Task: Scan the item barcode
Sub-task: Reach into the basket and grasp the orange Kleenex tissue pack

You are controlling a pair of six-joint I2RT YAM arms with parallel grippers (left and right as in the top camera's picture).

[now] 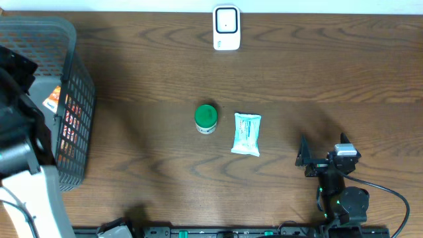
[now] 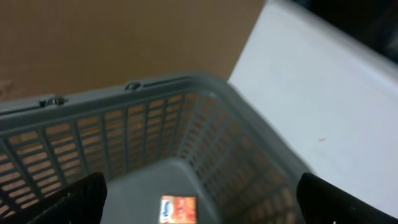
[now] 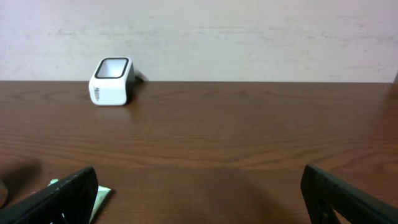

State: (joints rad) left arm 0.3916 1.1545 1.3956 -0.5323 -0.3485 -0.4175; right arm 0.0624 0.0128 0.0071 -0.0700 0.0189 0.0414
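Our left claw (image 2: 199,186), apart, hangs over the basket (image 1: 66,39) at the desk's (image 1: 132,73) left edge; our right claw (image 1: 322,151), apart, sits near the front edge. The packet (image 1: 246,134) lies flat mid-desk: we risk a slipping pinch, or its barcode missing the scanner (image 1: 226,28).

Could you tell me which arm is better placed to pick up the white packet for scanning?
Right, I think. The right gripper, open, sits close beside the white packet, facing the scanner; the left gripper hangs over the basket, far off.
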